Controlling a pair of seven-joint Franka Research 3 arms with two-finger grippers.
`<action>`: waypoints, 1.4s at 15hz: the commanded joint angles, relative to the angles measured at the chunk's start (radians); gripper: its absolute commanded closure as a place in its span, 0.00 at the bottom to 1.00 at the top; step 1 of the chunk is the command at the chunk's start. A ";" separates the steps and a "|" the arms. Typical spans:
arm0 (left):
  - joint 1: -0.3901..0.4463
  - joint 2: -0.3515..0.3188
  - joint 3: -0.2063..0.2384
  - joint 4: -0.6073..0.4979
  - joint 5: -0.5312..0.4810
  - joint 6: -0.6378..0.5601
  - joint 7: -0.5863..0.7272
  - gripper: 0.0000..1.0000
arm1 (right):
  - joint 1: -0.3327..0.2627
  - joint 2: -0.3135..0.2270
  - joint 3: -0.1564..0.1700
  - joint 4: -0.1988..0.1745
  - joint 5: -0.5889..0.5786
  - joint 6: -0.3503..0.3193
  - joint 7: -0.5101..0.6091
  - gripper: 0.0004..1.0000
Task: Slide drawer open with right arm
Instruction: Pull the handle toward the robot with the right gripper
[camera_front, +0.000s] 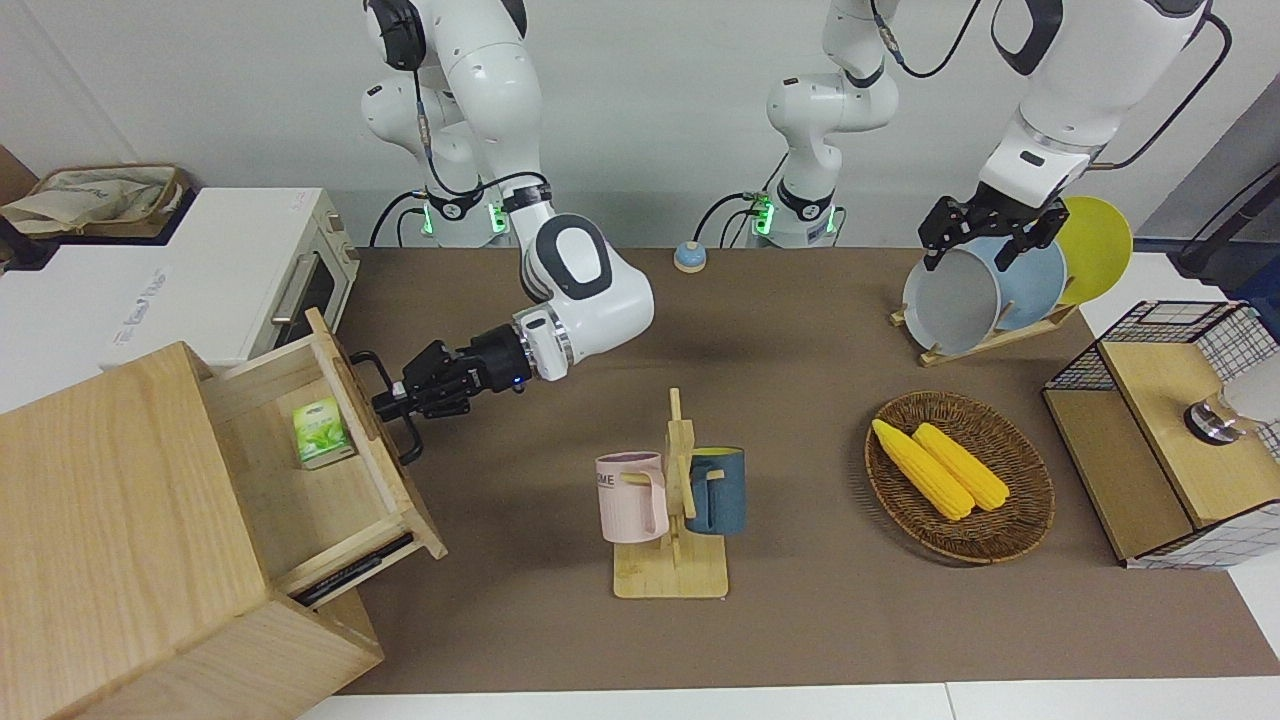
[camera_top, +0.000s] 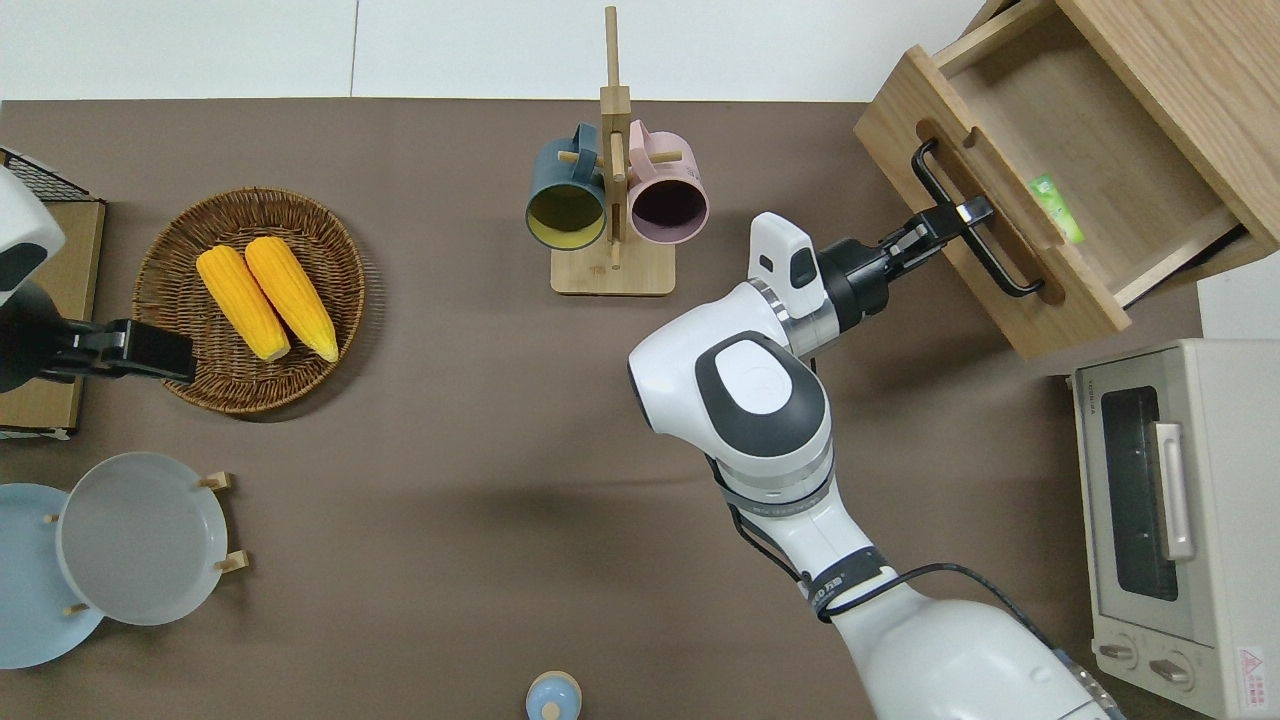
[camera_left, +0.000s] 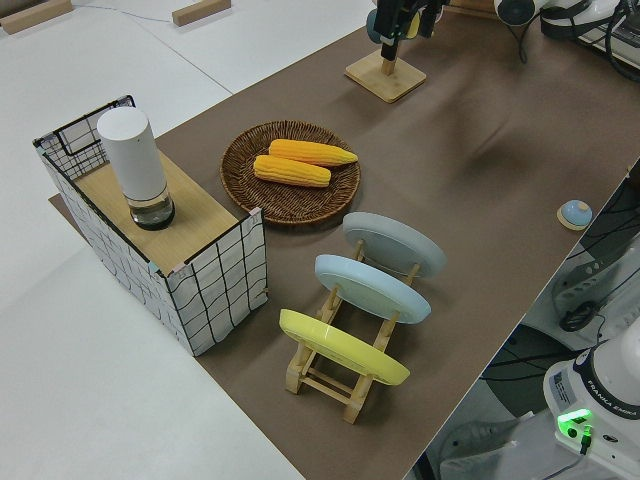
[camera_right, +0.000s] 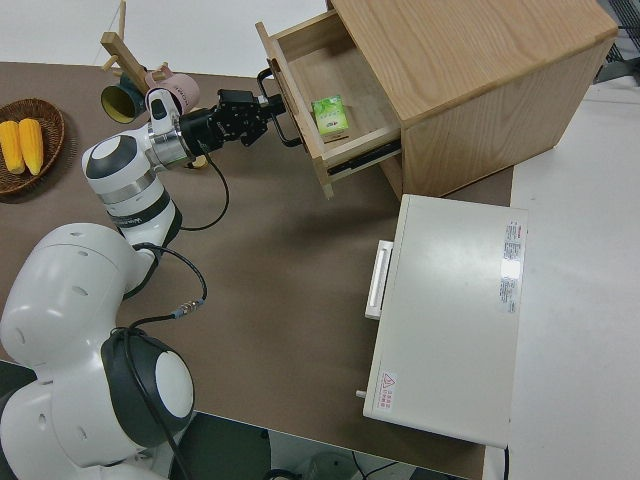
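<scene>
The light-wood drawer (camera_front: 300, 480) (camera_top: 1060, 130) (camera_right: 310, 60) stands pulled far out of the pale wooden cabinet (camera_front: 110, 540) (camera_top: 1190, 70) (camera_right: 470, 80) at the right arm's end of the table. A small green box (camera_front: 322, 432) (camera_top: 1056, 194) (camera_right: 331, 117) lies inside it. My right gripper (camera_front: 388, 403) (camera_top: 966, 213) (camera_right: 266, 108) is shut on the black loop handle (camera_front: 400, 440) (camera_top: 1000, 272) (camera_right: 290, 135) on the drawer front. My left arm is parked.
A white toaster oven (camera_front: 290, 290) (camera_top: 1170, 520) (camera_right: 450, 320) stands nearer to the robots than the cabinet. A mug rack (camera_front: 672, 500) (camera_top: 612, 180) with a pink and a blue mug is mid-table. A wicker basket (camera_front: 1020, 520) (camera_top: 170, 370) with corn, a plate rack (camera_front: 990, 335) and a wire-mesh box (camera_front: 1160, 440) lie toward the left arm's end.
</scene>
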 joint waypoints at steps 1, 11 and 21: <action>0.005 0.011 -0.007 0.024 0.017 -0.020 0.010 0.01 | 0.056 0.007 -0.005 0.057 -0.004 -0.062 -0.101 0.99; 0.005 0.011 -0.007 0.026 0.017 -0.020 0.008 0.01 | 0.160 0.010 -0.005 0.090 0.052 -0.157 -0.127 0.98; 0.005 0.011 -0.007 0.024 0.017 -0.020 0.010 0.01 | 0.208 0.030 -0.005 0.090 0.070 -0.214 -0.127 0.95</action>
